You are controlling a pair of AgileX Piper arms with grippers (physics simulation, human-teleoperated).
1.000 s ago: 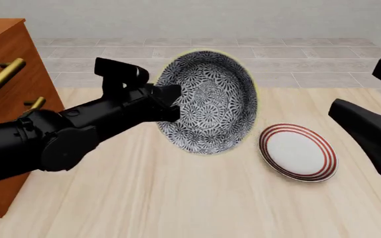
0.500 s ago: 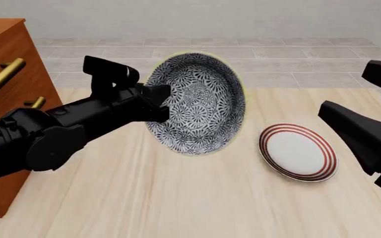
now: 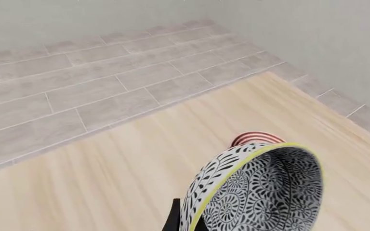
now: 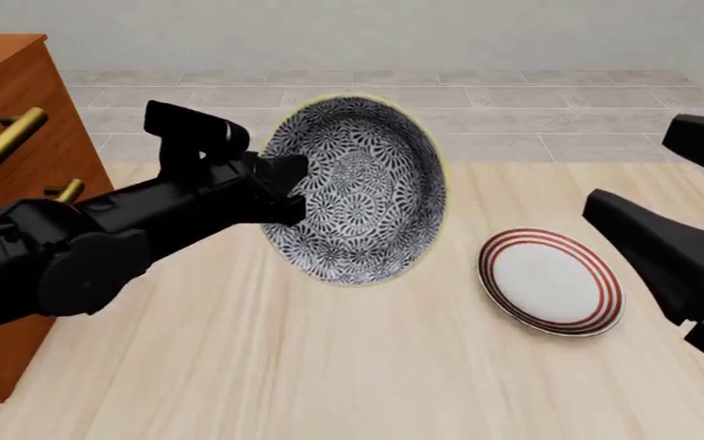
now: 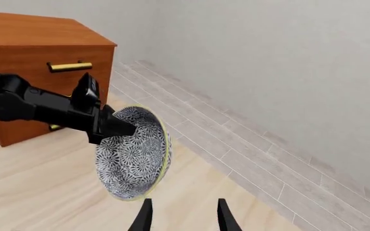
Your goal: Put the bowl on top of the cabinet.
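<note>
Left wrist view: the bowl [image 3: 262, 192] is held on edge, its yellowish rim nearest the lens; a dark sliver of the left pincer [image 3: 179, 222] pinches the bowl's wall; a red-ringed plate [image 3: 252, 139] peeks out behind the bowl, on the counter [image 3: 108, 183].

Front view: the left pincer [image 4: 289, 191] is closed on the bowl's [image 4: 358, 188] left rim; the bowl is lifted off the counter [image 4: 327, 367], tipped so its patterned inside faces the camera; the cabinet [image 4: 10, 147] stands at far left, apart from the bowl; the plate [image 4: 548, 280] lies to the right; the right pincer [image 4: 682, 220] appears spread and empty, though partly cut off.

Right wrist view: the right pincer's fingers [image 5: 144, 217] stand parted, holding nothing; the bowl [image 5: 133, 151] hangs beside the cabinet [image 5: 44, 53], below its top.
</note>
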